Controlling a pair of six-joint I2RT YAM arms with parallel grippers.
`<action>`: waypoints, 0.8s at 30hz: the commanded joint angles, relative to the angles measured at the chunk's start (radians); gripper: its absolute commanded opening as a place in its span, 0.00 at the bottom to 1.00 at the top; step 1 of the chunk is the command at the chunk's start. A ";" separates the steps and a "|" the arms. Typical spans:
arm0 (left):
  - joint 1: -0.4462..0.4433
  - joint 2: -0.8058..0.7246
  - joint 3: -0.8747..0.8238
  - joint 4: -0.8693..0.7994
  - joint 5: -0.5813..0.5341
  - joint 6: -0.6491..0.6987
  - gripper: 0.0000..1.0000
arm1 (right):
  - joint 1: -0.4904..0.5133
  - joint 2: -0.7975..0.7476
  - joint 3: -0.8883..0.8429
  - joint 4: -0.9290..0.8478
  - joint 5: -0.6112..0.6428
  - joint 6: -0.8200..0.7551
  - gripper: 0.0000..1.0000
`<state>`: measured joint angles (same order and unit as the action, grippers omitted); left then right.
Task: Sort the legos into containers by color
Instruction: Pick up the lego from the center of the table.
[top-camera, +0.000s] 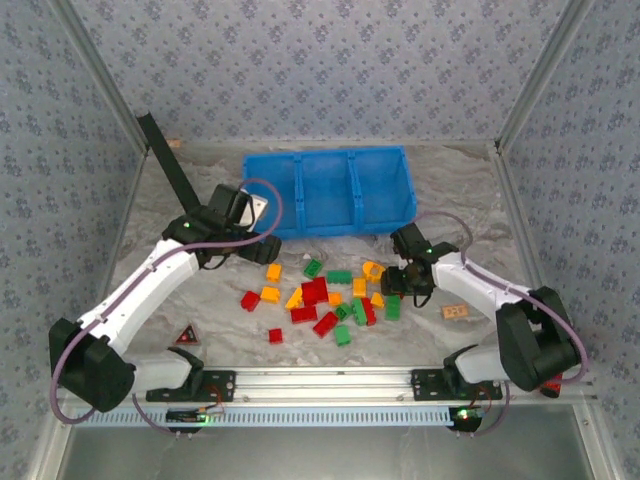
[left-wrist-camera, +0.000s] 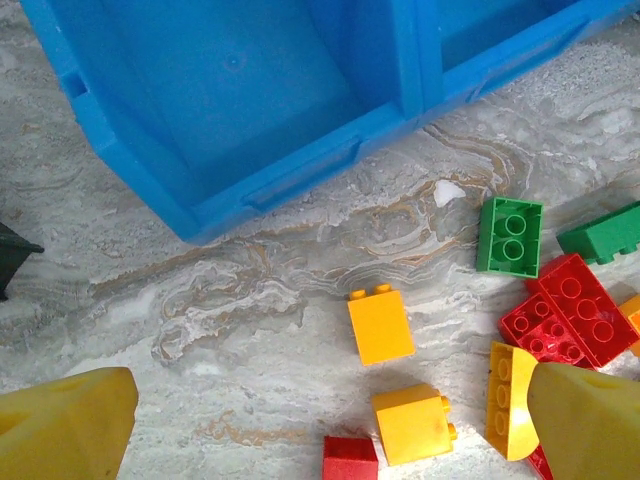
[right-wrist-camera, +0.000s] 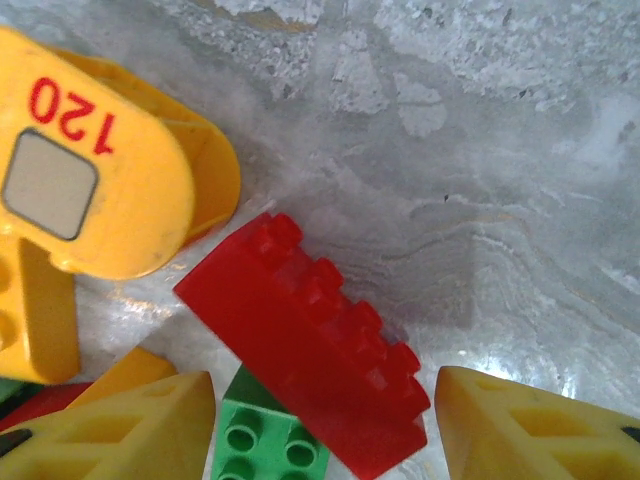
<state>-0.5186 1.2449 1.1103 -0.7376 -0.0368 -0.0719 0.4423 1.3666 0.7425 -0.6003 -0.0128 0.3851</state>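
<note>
The legos (top-camera: 325, 295), red, yellow-orange and green, lie scattered on the marble table in front of the blue three-compartment tray (top-camera: 330, 190), whose compartments look empty. My right gripper (top-camera: 408, 292) is down at the right edge of the pile. Its jaws (right-wrist-camera: 325, 430) stand open on either side of a long red brick (right-wrist-camera: 310, 345) that rests tilted on a green brick (right-wrist-camera: 265, 440), with a small gap at each finger. My left gripper (left-wrist-camera: 325, 425) hangs wide open above two yellow bricks (left-wrist-camera: 380, 325) near the tray's front left corner (left-wrist-camera: 200, 215), holding nothing.
A yellow piece marked 120 (right-wrist-camera: 80, 170) lies just left of the red brick. A dark red triangle (top-camera: 186, 336) sits near the left arm's base and a flat orange tag (top-camera: 455, 312) at the right. A black bar (top-camera: 165, 160) leans at the back left.
</note>
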 joint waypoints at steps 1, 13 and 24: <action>-0.006 -0.025 0.002 -0.028 0.014 -0.009 1.00 | -0.006 0.036 0.040 -0.021 0.027 0.000 0.60; -0.006 -0.026 0.007 -0.042 0.006 -0.011 1.00 | -0.023 0.144 0.087 -0.016 0.014 -0.041 0.51; -0.006 -0.038 0.032 -0.120 -0.006 -0.021 1.00 | -0.024 0.165 0.070 -0.057 -0.019 -0.026 0.25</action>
<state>-0.5194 1.2377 1.1069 -0.8021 -0.0380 -0.0761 0.4232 1.5242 0.8085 -0.6113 -0.0174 0.3527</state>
